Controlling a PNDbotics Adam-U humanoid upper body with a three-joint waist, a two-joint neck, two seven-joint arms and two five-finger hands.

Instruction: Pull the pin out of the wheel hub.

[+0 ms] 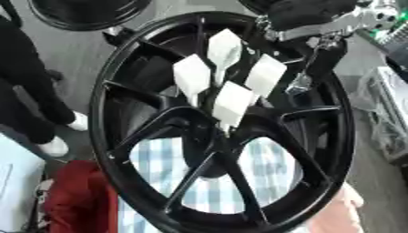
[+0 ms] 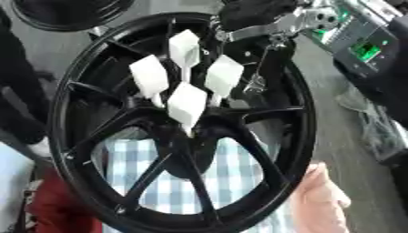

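Four white pins stand clustered at the centre of the black wheel, which lies flat over a checked cloth, a pink cloth lying by its lower right rim. The right hand sits at the wheel's upper right edge, apart from the pins; whether its fingers are curled I cannot tell. Reaching in, it could catch a spoke and tip the wheel, or nudge a neighbouring pin.

No writing can be read anywhere; the white tags in the black wheel hub look blank; the green screen shows nothing legible.
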